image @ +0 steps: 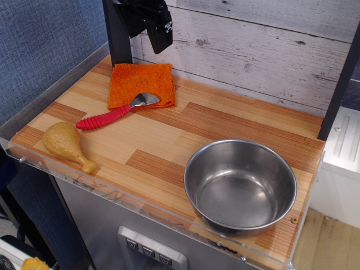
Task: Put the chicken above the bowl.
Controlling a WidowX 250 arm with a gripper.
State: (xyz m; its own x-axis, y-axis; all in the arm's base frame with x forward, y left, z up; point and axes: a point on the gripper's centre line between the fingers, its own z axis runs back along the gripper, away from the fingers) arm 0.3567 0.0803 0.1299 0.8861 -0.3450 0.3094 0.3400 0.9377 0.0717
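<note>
The chicken (66, 144) is a tan-yellow toy drumstick lying on the wooden tabletop at the front left, its bone tip pointing right toward the front edge. The bowl (241, 186) is a large shiny steel bowl standing empty at the front right. My gripper (159, 34) is black and hangs high at the back left, above the orange cloth, far from both. Only part of it shows, and its jaws stand wide open. It holds nothing that I can see.
An orange cloth (140, 84) lies at the back left. A spoon with a red handle (115, 113) rests partly on it. A wooden plank wall (264, 50) closes the back. A clear lip (112, 188) runs along the front edge.
</note>
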